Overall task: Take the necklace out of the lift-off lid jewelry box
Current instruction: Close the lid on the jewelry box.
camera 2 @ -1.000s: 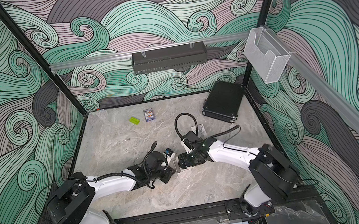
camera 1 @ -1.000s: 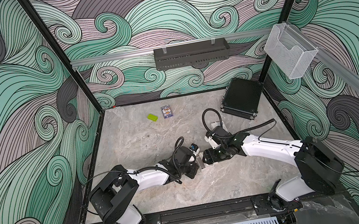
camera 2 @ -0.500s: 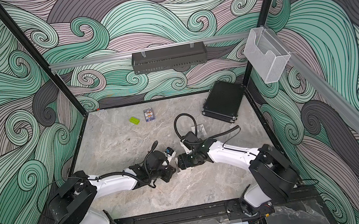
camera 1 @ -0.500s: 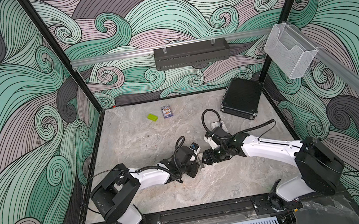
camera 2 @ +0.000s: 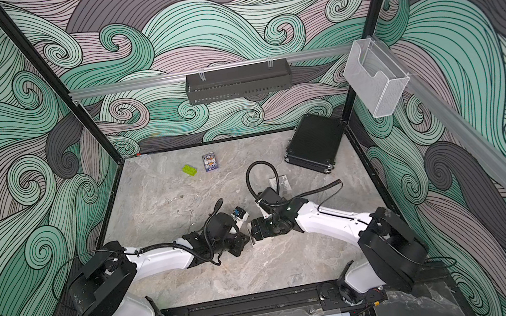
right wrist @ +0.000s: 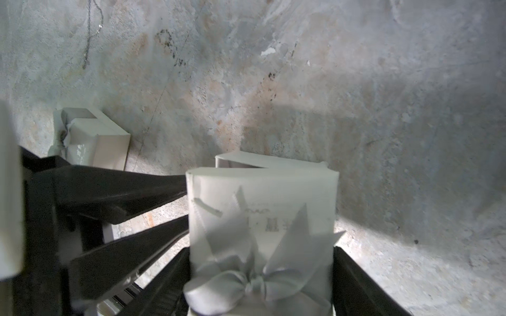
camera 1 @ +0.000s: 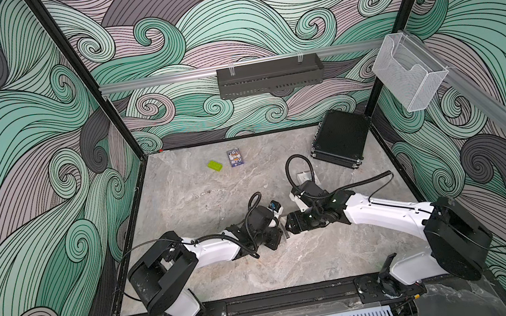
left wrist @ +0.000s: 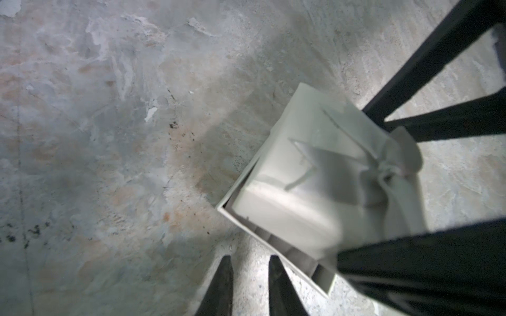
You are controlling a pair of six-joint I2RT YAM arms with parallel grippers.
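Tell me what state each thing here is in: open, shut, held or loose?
lid: tilted, partly lifted off, gripped by the right pincer.
box base: on the table, one rim edge exposed, inside hidden.
right pincer: shut on the lid.
left pincer: slightly open, empty, tips at the lid's side.
thin chain: loose on the table.
black case: closed.

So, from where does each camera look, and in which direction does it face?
Both top views: high over the arm bases, facing down at the table; left arm and right arm show.
Left wrist: on the left arm, facing down at the ribboned box; left hand tips show.
Right wrist: on the right arm, facing the box; right hand clamps it.
Shared: both wrist views show the box and the other arm's fingers.
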